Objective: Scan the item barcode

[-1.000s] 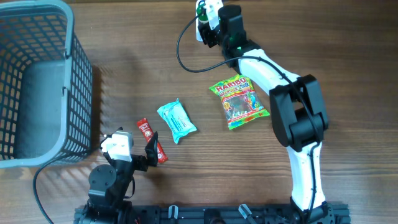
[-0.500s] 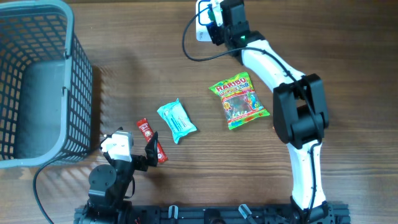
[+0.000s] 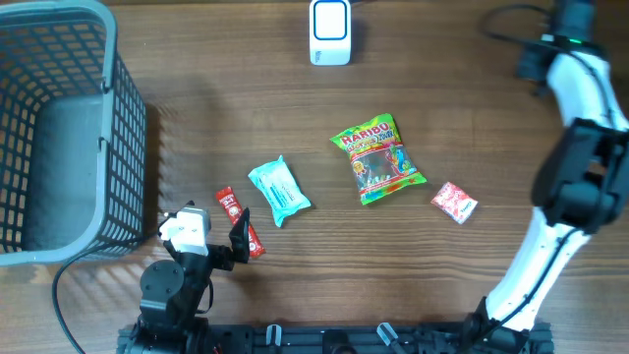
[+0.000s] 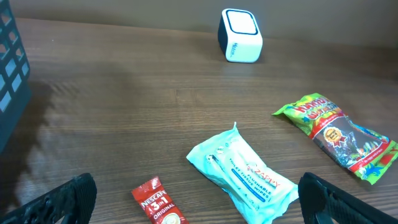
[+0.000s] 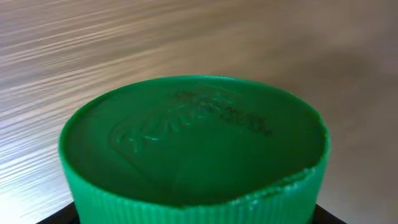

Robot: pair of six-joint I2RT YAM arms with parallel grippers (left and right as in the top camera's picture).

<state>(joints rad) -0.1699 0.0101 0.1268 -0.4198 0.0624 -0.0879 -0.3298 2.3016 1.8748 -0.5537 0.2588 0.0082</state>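
A green ribbed cap (image 5: 193,149) fills the right wrist view; it tops the item my right gripper (image 5: 199,214) is shut on, and the item's body and barcode are hidden. In the overhead view that gripper (image 3: 575,12) is at the table's far right back edge, well right of the white scanner (image 3: 330,29), which also appears in the left wrist view (image 4: 240,36). My left gripper (image 4: 199,205) stands wide open near the front edge, holding nothing, over a red Nescafe sachet (image 4: 155,202).
A teal tissue pack (image 3: 279,191) and a Haribo bag (image 3: 378,157) lie mid-table. A small red-and-white packet (image 3: 455,203) lies right of the bag. A grey mesh basket (image 3: 118,147) stands at the left. The white right arm (image 3: 580,128) runs along the right side.
The right arm has swung from over the scanner to the far right back edge, uncovering the scanner and the small red-and-white packet. The left arm has not moved.
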